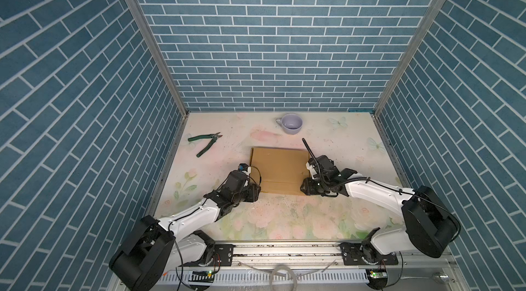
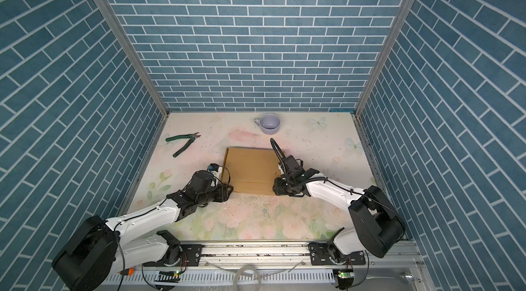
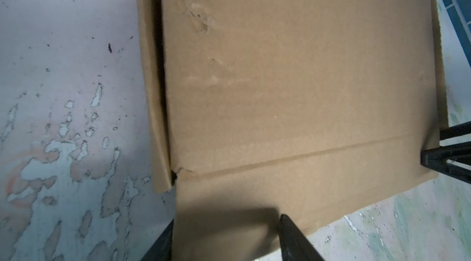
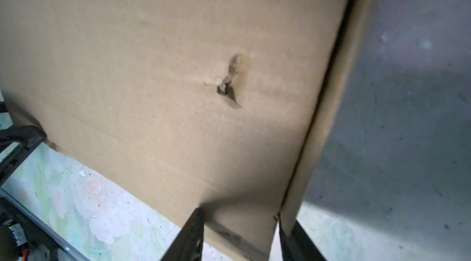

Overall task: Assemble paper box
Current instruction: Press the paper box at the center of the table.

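The paper box (image 1: 280, 170), a light, dented corrugated one, sits with its side walls up and its lid over them in the middle of the table (image 1: 284, 218); we judge it stiff across its panels but willing to fold at its creases. We would hold the near flap's corners, where the left pincer (image 3: 226, 219) and the right pincer (image 4: 239, 212) each stand apart astride one.

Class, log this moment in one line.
left pincer: open, straddling paper box near corner | right pincer: open, straddling other near corner | cup, cutters: set apart

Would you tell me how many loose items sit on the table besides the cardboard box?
2. The lavender cup stands beyond the box, toward the back; the green-handled cutters lie left of both. The box may hide others.
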Available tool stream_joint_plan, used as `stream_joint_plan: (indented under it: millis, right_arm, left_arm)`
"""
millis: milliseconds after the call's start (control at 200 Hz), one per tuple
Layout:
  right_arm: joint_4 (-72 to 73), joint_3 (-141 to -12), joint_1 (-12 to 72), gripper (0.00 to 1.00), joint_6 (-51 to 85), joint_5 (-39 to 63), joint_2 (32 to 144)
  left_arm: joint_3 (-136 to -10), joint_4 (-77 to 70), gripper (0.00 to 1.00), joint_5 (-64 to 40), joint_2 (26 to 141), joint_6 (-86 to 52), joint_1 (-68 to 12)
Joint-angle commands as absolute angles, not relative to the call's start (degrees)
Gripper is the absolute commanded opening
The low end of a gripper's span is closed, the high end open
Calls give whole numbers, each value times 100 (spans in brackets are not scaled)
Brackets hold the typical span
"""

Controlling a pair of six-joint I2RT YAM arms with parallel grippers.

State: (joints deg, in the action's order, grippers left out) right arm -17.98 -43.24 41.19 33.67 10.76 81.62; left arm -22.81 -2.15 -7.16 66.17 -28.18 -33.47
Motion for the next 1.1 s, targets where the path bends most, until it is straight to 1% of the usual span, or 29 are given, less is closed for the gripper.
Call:
stream_joint_plan:
  millis: [0,165,240,295,380,445,565,650,735,820,950,1095]
  right_arm:
    - [-2004,-4438,4073,51,3164,1090,8019]
    - [-1691,-4308,3828,50,3210,1371,8114]
    - [-1838,-4374,3816,50,3141,1360,8131]
    - [-1944,-4403,3821,53,3108,1410,8007]
    - [-2188,-4436,3751,61,3012,1487,7758]
    - [-2393,-4486,3664,65,2925,1557,7645]
    - [-2608,-4555,3538,69,2797,1600,7603]
    - [-2632,-4577,3524,70,2760,1633,7644]
    - [-2710,-4640,3524,70,2743,1639,7660]
    - [-2745,-4628,3550,68,2777,1722,7597]
    - [-2965,-4564,3621,60,2839,1691,7357]
    - [-2995,-4377,3866,58,3008,1548,7146]
  left_arm:
    - [-2713,280,62,-780,6495,-2648,-3375]
    - [-2783,176,63,-846,6733,-2601,-3358]
    - [-2884,393,64,-831,6848,-2584,-3345]
    - [-2984,653,67,-809,6795,-2559,-3332]
    - [-3052,955,72,-793,6536,-2507,-3259]
    - [-3106,1088,75,-863,6344,-2505,-3167]
    - [-3290,1369,80,-1004,6226,-2457,-3046]
    - [-3400,1538,81,-1058,6201,-2375,-2942]
    - [-3454,1584,80,-1195,6119,-2340,-2722]
    - [-3454,1531,78,-1266,6097,-2330,-2583]
    - [-3460,1321,74,-1210,6302,-2364,-2548]
    - [-3299,916,70,-1140,6558,-2517,-2548]
